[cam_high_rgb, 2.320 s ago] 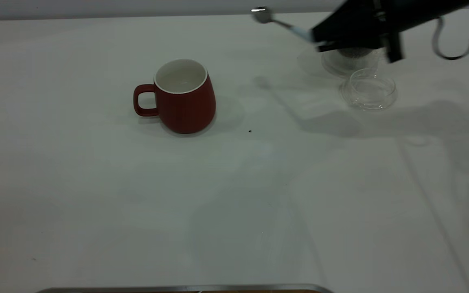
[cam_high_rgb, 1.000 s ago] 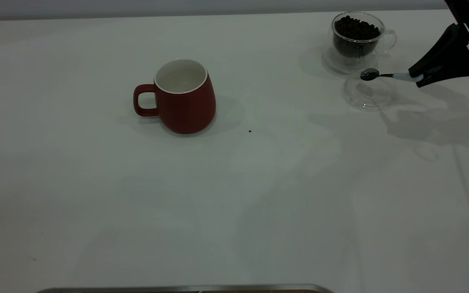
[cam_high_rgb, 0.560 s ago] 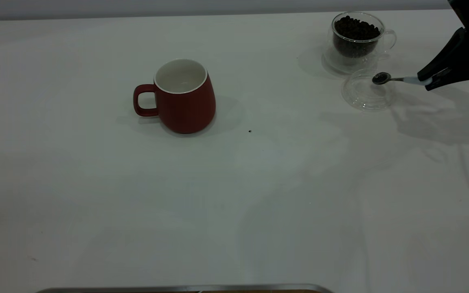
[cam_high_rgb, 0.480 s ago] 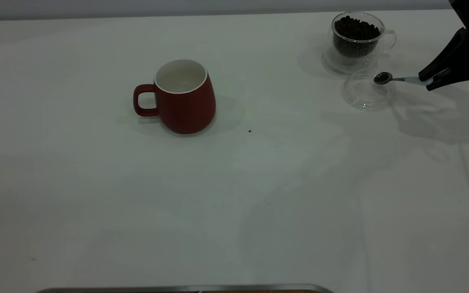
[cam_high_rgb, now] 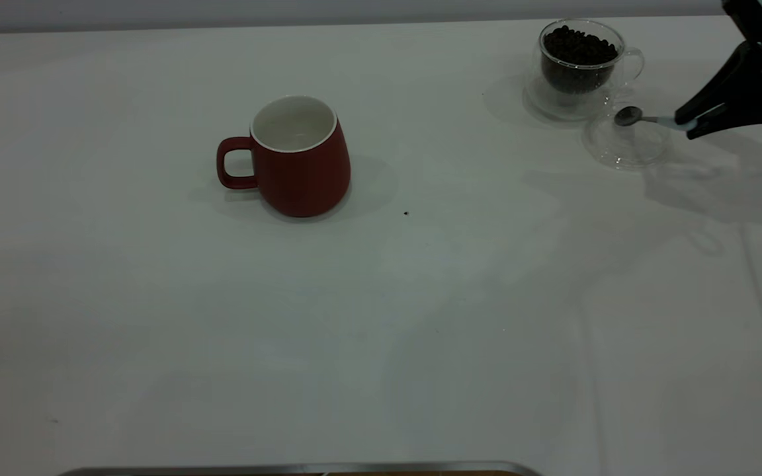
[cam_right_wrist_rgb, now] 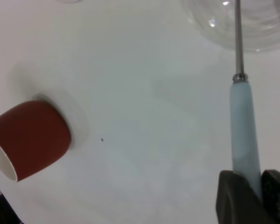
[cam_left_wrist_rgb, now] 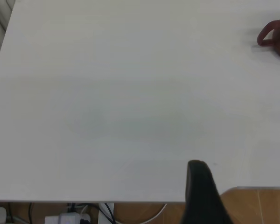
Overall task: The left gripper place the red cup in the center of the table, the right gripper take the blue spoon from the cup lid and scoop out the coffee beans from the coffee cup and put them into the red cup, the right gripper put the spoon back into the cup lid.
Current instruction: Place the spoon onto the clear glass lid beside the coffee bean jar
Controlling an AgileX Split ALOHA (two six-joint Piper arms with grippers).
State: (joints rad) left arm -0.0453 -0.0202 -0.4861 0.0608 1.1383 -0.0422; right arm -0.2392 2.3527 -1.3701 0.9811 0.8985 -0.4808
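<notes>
The red cup [cam_high_rgb: 301, 158] stands upright left of the table's [cam_high_rgb: 381, 317] middle, handle to the left; its inside looks white. The coffee cup [cam_high_rgb: 579, 59] holds coffee beans [cam_high_rgb: 579, 45] at the back right. The cup lid [cam_high_rgb: 626, 144] lies just in front of it. My right gripper [cam_high_rgb: 693, 125] is shut on the blue spoon's handle [cam_high_rgb: 672, 121]; the metal bowl [cam_high_rgb: 628, 116] sits over the lid's far rim. The right wrist view shows the handle [cam_right_wrist_rgb: 245, 130] between the fingers, the lid [cam_right_wrist_rgb: 259, 28] and the red cup [cam_right_wrist_rgb: 30, 140]. One finger [cam_left_wrist_rgb: 200, 191] of my left gripper hangs past the table's near edge.
A tiny dark speck [cam_high_rgb: 406, 213] lies right of the red cup. A metal strip [cam_high_rgb: 301, 468] runs along the table's front edge. In the left wrist view the red cup's handle [cam_left_wrist_rgb: 267, 37] shows far off, and cables [cam_left_wrist_rgb: 70, 217] lie below the table edge.
The right gripper brought the spoon from high over the table down to the lid. In the last half second the lid slid right along with the spoon bowl. The red cup has not moved.
</notes>
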